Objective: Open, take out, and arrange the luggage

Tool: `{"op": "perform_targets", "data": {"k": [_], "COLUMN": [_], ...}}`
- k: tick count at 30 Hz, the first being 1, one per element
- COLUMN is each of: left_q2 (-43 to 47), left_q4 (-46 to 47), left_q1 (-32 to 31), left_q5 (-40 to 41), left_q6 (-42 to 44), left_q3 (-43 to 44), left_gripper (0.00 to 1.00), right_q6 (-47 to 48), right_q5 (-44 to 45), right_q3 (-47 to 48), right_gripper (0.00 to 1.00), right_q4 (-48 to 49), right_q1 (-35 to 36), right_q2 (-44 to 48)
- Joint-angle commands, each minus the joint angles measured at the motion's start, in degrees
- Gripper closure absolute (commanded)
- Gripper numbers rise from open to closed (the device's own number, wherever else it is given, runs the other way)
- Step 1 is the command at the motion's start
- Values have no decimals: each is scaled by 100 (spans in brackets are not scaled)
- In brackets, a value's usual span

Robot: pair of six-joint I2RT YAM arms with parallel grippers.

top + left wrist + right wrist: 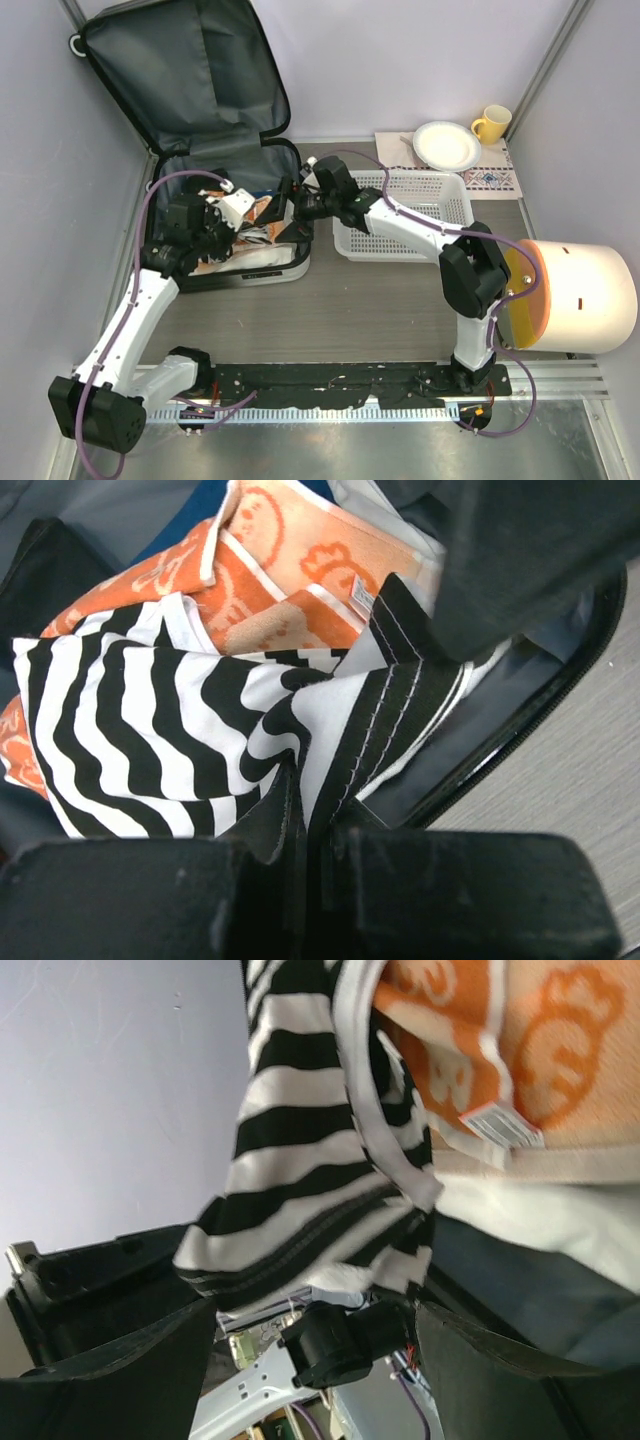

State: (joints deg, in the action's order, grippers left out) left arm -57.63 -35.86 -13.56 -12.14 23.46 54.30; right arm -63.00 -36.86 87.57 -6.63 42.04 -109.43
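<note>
Your suitcase [180, 70] sits at the far left corner of the table [330, 320]. It is open, with the lid standing upright against the back wall and the dark grey lining facing you. The lower half lies flat and is full of clothes.

Your left gripper [310, 850] is held above the lower half, near its middle. The fingers are pressed together on a fold of the black-and-white striped cloth [150, 730]; the fabric runs straight into the seam between them. The cloth lies on top of an orange towel [300, 570] with a pale cartoon print and a small white label on its hem.

Your right gripper [312, 1305] is at the suitcase's right rim, just beside the left one. Its fingers stand wide apart and grip nothing. From its wrist camera, the striped cloth hangs just ahead of the fingers, and the orange towel is beyond it.

A white slatted basket [345, 245] stands to the right of the suitcase, near the middle of the table. At the far right corner a white plate [447, 145] and a yellow mug [490, 123] rest on a patterned mat [495, 182].
</note>
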Motion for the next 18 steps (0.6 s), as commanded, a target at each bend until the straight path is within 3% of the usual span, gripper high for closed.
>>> {"op": "perform_targets", "data": {"k": [1,8,13,18], "left_q2": [-64,-170,-249,-240], "left_q4": [693,931,1063,1081], "left_q1": [-15,-32,-103,-191], "left_q5": [273,353,326,309], "left_q6": [-684,-852,-1037,-1107], "left_q3": [195,168,203,230], "left_gripper": [100,100,100,100], "right_q6": [-413,-1371,-1618,-1671], "right_q5": [-32,443,566,900], "right_q3": [-214,172,708,981], "right_gripper": [13,13,13,13], "right_q4": [-207,63,250,-162], "right_q1": [-29,-29,252,392], "right_q2": [449,150,-61,-395]}}
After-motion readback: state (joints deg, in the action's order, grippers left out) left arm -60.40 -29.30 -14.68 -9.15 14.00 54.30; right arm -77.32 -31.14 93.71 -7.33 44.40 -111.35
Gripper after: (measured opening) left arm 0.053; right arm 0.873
